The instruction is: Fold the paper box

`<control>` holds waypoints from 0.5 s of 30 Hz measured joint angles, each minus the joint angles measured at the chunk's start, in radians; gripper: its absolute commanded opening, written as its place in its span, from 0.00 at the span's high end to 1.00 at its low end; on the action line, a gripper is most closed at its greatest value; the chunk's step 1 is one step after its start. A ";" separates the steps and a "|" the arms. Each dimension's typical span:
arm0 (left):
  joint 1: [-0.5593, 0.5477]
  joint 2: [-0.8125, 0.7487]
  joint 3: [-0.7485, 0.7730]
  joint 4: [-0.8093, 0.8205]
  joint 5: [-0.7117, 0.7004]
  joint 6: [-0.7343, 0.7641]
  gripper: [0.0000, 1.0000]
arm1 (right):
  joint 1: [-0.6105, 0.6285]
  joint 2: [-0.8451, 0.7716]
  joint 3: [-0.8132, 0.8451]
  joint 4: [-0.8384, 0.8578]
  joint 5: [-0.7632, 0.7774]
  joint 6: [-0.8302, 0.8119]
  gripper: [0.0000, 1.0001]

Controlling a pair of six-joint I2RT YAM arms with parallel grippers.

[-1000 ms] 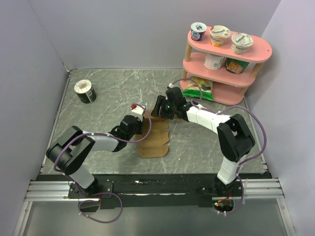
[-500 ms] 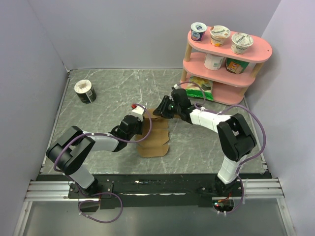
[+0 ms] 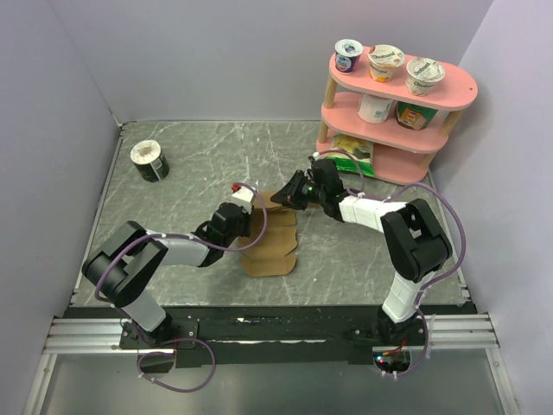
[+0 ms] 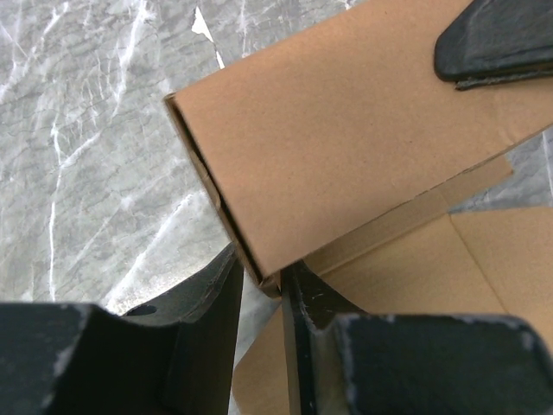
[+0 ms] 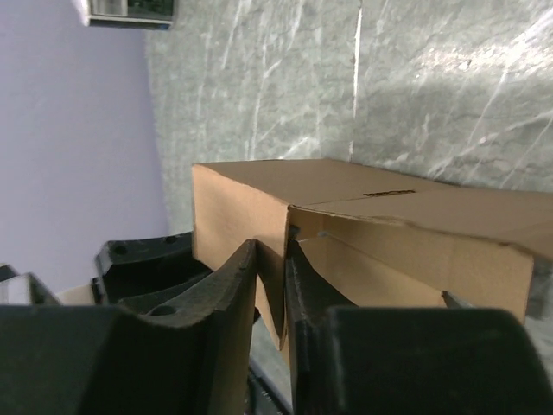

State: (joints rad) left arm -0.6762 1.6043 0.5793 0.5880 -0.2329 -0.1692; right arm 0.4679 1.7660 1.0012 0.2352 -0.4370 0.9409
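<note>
The paper box (image 3: 272, 238) is plain brown cardboard, partly folded, lying mid-table between the two arms. Its far panels stand up from the flat sheet. My left gripper (image 3: 252, 226) is shut on the box's left wall; in the left wrist view (image 4: 263, 275) the cardboard edge (image 4: 346, 147) sits pinched between the fingers. My right gripper (image 3: 285, 197) is shut on the far raised flap; in the right wrist view (image 5: 275, 285) the wall of the box (image 5: 363, 216) is clamped between the fingers. A right fingertip (image 4: 497, 43) shows on the panel in the left wrist view.
A round black-and-white tub (image 3: 149, 160) stands at the far left. A pink three-tier shelf (image 3: 393, 112) with yogurt cups and a packet stands at the far right. Purple walls enclose the grey marble table (image 3: 199, 164).
My right gripper has closed on the far flap of the box. The left gripper has stayed on the left wall.
</note>
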 measured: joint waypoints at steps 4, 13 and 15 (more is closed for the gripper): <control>-0.003 0.013 0.009 -0.003 -0.003 0.000 0.71 | -0.006 0.005 -0.003 0.028 -0.026 0.021 0.80; -0.009 0.017 0.013 -0.005 -0.021 0.003 0.73 | -0.009 0.006 -0.016 0.053 -0.036 0.029 0.33; -0.010 0.020 0.018 -0.010 -0.026 0.003 0.74 | -0.011 0.003 -0.027 0.053 -0.029 0.021 0.30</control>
State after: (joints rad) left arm -0.6861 1.6245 0.5972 0.5777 -0.2592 -0.1658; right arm 0.4572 1.7691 0.9745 0.2886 -0.4660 0.9615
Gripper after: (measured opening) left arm 0.276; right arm 0.625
